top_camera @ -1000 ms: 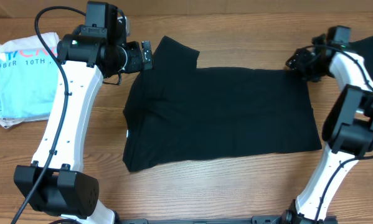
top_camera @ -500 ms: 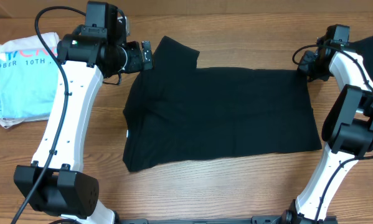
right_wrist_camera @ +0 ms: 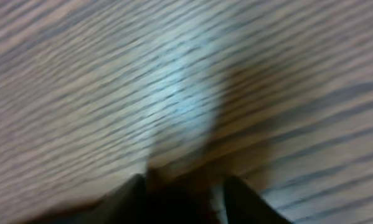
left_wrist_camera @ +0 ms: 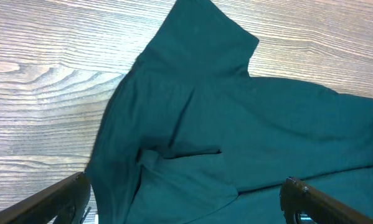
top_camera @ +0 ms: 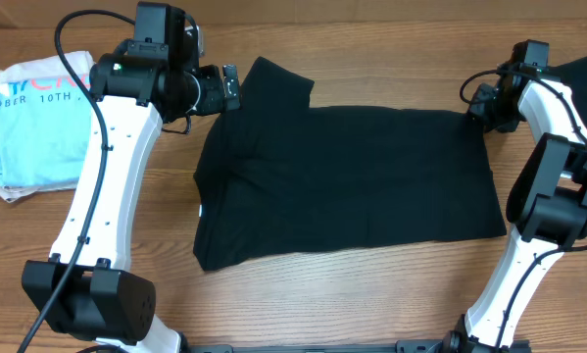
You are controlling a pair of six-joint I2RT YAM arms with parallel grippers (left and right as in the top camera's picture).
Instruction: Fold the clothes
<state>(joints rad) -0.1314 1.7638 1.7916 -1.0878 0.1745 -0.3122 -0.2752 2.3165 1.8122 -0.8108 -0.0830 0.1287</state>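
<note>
A large black T-shirt (top_camera: 352,176) lies spread flat on the wooden table, one sleeve pointing to the far left corner. My left gripper (top_camera: 229,86) hovers wide open over that sleeve and collar end. In the left wrist view the shirt (left_wrist_camera: 236,124) fills the space between and beyond the spread left gripper (left_wrist_camera: 186,183). My right gripper (top_camera: 477,101) is low at the shirt's far right corner. The right wrist view is blurred: the right gripper (right_wrist_camera: 183,183) has its fingers a little apart close over the wood, with the shirt's black corner between them.
A light-blue printed T-shirt (top_camera: 33,118) lies folded at the far left. More black fabric (top_camera: 585,74) shows at the far right edge, behind the right arm. Both arm bases stand at the near edge of the table (top_camera: 352,294).
The right gripper has shifted slightly right along the shirt's far right corner and is closing there. The left arm and the shirt have not moved.
</note>
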